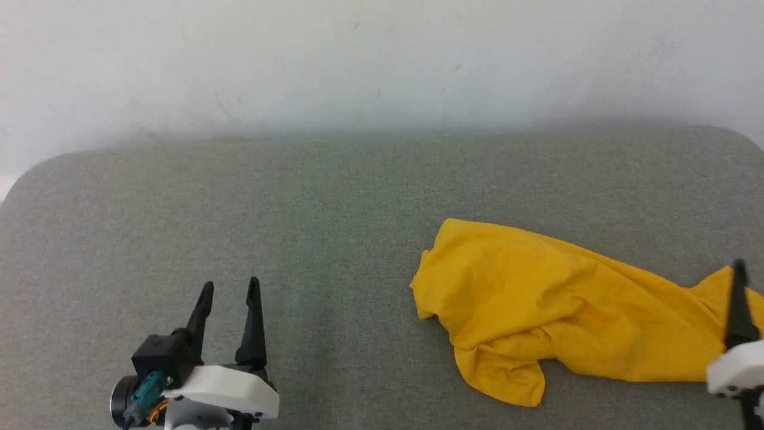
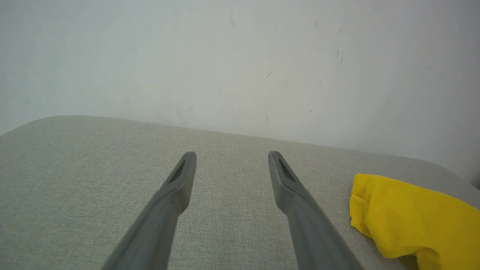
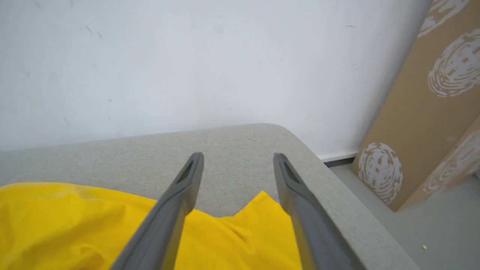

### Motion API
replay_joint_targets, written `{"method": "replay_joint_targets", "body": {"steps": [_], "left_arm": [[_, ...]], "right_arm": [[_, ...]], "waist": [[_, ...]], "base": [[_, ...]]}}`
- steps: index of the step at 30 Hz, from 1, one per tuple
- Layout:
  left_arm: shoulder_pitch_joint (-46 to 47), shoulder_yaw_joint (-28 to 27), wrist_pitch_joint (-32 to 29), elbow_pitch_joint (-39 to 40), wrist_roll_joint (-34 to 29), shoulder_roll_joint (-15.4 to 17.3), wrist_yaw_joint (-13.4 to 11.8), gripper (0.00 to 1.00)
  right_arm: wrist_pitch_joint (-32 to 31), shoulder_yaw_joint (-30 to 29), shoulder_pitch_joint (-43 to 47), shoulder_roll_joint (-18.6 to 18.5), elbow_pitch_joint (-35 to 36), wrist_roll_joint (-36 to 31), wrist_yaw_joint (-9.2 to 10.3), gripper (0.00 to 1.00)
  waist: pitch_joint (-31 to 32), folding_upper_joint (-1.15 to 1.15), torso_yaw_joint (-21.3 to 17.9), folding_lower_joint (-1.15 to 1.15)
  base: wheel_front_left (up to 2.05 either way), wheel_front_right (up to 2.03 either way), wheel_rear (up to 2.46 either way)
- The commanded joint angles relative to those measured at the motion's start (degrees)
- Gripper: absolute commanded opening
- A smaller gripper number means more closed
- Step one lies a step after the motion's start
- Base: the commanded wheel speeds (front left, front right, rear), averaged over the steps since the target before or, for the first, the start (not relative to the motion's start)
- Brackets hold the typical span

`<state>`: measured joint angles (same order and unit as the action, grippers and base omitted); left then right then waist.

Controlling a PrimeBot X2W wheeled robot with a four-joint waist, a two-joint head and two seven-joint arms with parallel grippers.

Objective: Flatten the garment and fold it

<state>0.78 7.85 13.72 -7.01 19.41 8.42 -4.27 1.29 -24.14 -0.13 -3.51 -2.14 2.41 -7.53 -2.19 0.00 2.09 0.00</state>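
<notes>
**Mustard-yellow thin, wrinkly fabric garment [image 1: 537,304]: bunched, unfolded**

It lies on the grey fabric-covered worktop [image 1: 298,209]; flattening and folding remain. Spread, the right claw [image 3: 238,155] hangs over its right end, pinching nothing; the left claw [image 1: 230,283], also spread, sits well left. Bare room left of it; the worktop's edge runs close on its right.

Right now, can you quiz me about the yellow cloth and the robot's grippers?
1. True or false: the left gripper holds the yellow cloth.
2. The cloth lies: A) spread flat, B) crumpled, C) neatly folded.
3. Which gripper is closer to the cloth?
Key: 1 false, the left gripper is open over the bare grey cushion; 2 B; 3 the right gripper.
</notes>
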Motion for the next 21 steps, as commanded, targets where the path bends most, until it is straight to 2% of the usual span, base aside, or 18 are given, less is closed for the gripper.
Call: {"method": "replay_joint_targets", "body": {"steps": [1, 10, 16, 21], "left_arm": [[-0.9, 0.07, -0.19, 0.18, 0.0, 0.39, -0.52, 1.0], [-2.54, 0.4, -0.79, 0.17, 0.16, 0.71, -1.22, 1.0], [-3.57, 0.39, -0.95, 0.18, 0.65, 0.72, -1.6, 1.0], [-3.75, 0.6, -0.94, 0.3, 0.82, 0.48, -1.9, 1.0]], "right_arm": [[0.76, 2.73, 0.37, 0.4, 2.06, -0.61, 0.04, 1.0], [0.82, 16.6, 5.87, 0.61, 8.75, 1.54, 0.04, 1.0], [-0.6, 19.51, 9.37, 0.62, 12.13, 3.14, 0.04, 1.0], [-3.1, 21.23, 9.8, 0.62, 11.41, 2.48, 0.04, 1.0]], "waist": [[0.76, 0.0, -0.13, 0.0], [2.17, 0.0, 0.36, 0.0], [2.51, 0.0, 0.57, 0.0], [2.35, 0.0, 0.7, 0.0]], "base": [[0.0, 0.0, 0.0], [0.0, 0.0, 0.0], [0.0, 0.0, 0.0], [0.0, 0.0, 0.0]]}}
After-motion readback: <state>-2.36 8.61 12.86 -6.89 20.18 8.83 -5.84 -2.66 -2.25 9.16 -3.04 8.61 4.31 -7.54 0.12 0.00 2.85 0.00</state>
